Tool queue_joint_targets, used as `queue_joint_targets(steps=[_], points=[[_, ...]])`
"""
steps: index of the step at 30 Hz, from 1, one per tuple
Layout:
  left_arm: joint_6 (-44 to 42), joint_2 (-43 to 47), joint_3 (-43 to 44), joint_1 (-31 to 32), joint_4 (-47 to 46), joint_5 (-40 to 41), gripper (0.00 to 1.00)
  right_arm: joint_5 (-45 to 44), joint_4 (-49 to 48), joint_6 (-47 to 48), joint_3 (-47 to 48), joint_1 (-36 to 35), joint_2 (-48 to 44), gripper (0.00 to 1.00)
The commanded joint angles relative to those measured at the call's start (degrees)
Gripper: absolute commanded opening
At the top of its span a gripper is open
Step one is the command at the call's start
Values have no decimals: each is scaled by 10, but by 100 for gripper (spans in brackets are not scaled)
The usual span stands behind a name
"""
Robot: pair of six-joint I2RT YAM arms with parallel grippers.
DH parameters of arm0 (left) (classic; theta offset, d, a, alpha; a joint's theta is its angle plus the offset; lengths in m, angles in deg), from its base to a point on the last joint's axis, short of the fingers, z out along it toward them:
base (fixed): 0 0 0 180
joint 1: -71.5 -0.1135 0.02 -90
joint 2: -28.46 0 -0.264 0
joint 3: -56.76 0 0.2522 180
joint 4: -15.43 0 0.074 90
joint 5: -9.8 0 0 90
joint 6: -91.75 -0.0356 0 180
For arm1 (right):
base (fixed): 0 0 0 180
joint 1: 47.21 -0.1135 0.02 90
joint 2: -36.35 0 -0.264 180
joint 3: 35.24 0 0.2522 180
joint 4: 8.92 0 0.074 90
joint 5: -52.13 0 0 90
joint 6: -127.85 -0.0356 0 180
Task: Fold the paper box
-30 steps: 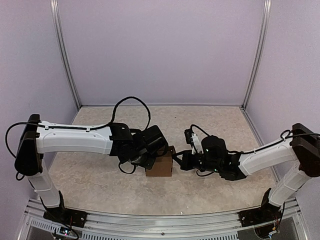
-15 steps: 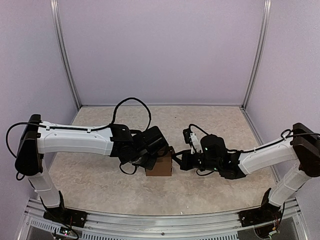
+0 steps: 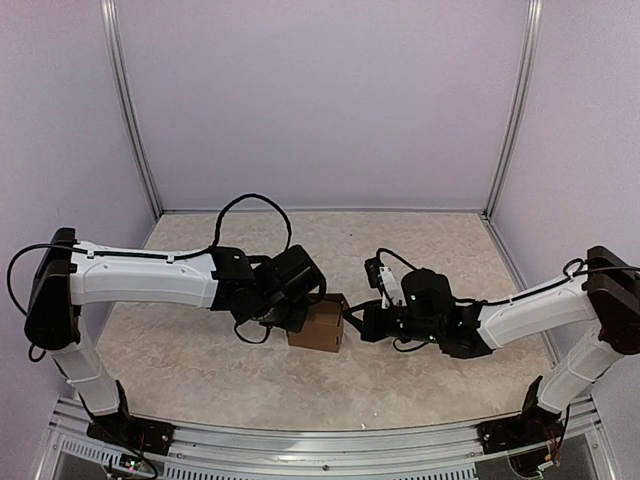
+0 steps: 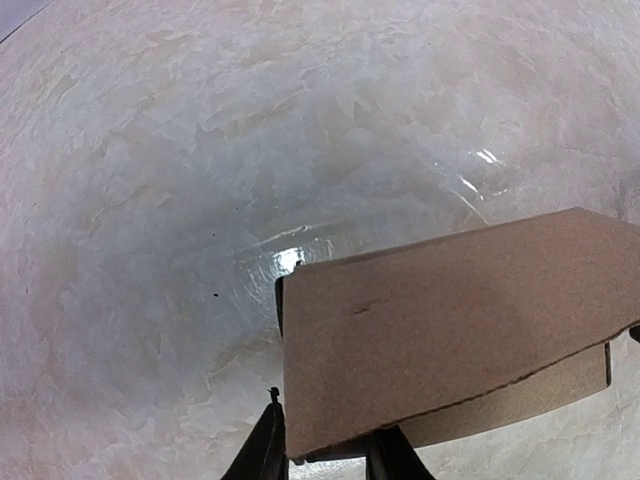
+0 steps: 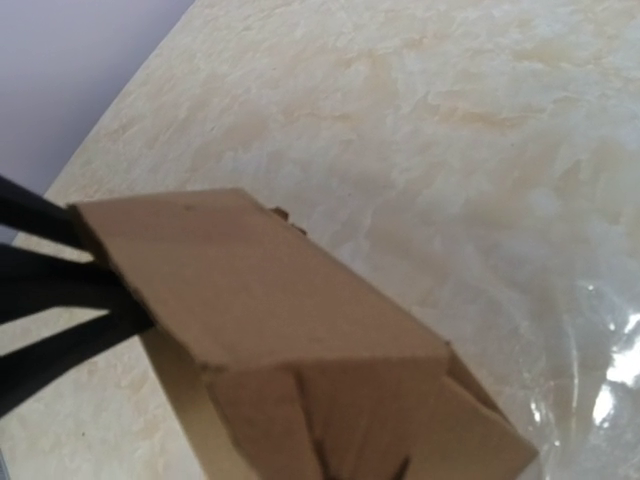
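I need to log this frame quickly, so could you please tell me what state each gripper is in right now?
Left gripper: partly open and opening, around an edge of the paper box.
Right gripper: closed on the paper box's wall.

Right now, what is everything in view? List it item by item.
paper box: one, brown, mid-table between the two grippers, already box-shaped
table: one, beige marbled, under everything
walls: three, pale lilac, back and both sides
frame posts: two, silver, back corners
left gripper: one, black, opening around the box's left edge
right gripper: one, black, at the box's right side, closed on its wall
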Motion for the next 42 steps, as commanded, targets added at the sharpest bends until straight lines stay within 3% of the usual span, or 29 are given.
queue_joint_targets(steps=[1, 17, 32, 42], points=[[1, 0, -12, -6, -5, 20, 25, 12, 28, 4, -3, 1, -13, 0], [-28, 0, -23, -13, -43, 16, 29, 17, 30, 0, -3, 1, -14, 0], [-29, -7, -29, -17, -54, 27, 1, 26, 33, -3, 2, 0, -20, 0], [-22, -18, -22, -5, -39, 42, 0, 59, 28, -50, 30, 0, -36, 0]])
